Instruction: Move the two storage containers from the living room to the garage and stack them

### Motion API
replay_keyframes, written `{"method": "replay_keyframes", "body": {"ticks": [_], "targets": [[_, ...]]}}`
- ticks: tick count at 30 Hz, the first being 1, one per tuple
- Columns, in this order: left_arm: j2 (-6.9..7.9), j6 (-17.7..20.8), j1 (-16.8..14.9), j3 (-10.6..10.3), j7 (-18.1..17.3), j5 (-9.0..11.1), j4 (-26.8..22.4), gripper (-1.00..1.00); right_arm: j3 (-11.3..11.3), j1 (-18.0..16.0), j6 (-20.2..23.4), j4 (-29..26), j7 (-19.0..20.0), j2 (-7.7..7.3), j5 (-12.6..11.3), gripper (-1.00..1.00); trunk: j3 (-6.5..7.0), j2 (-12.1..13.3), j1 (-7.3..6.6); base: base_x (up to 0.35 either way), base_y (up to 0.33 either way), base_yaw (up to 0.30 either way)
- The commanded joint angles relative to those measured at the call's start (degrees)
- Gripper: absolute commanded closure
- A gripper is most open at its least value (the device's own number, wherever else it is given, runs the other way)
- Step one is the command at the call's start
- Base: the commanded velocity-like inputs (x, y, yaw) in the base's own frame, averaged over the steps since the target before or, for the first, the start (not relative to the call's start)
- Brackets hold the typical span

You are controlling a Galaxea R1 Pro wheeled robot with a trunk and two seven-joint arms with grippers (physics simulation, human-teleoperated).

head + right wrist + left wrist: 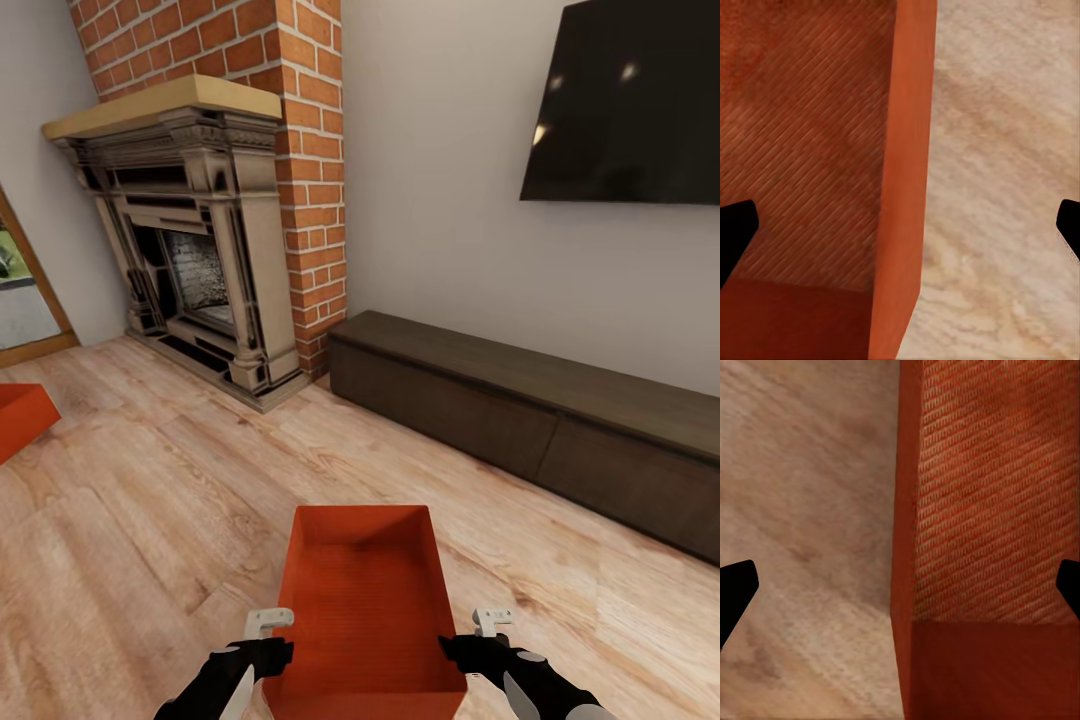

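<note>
Head view: high up, angled forward and down over wood floor [150, 500] toward fireplace [190, 250], cabinet [520, 400], TV [630, 100]. Left wrist view: very close, straight down on left wall of near container [990, 510], fingers [735, 592] straddling it. Right wrist view: same closeness over right wall [904, 187]. Shared by all three: near container [365, 600] and adjacent floor.

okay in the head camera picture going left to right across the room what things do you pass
Orange-red ribbed bin at the left edge → brick fireplace with pale wooden mantel → long dark wooden cabinet → black wall-mounted TV.
</note>
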Motion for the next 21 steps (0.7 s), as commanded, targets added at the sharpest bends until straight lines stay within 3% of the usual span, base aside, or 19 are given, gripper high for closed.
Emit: {"method": "replay_keyframes", "body": {"ticks": [1,21], "targets": [[-0.10,0.34,0.00,0.28,0.02,-0.04,-0.12,-1.00,-0.31,-0.02,-0.04,0.01,0.28,0.00,0.17,-1.00,-0.05,-0.02,0.00,0.105,0.000,0.000],[-0.01,0.19,0.00,0.26,0.02,0.08,-0.15,-1.00,-0.31,-0.02,-0.12,0.01,0.69,0.00,0.18,-1.00,-0.05,-0.02,0.00,0.007,0.000,0.000]]}}
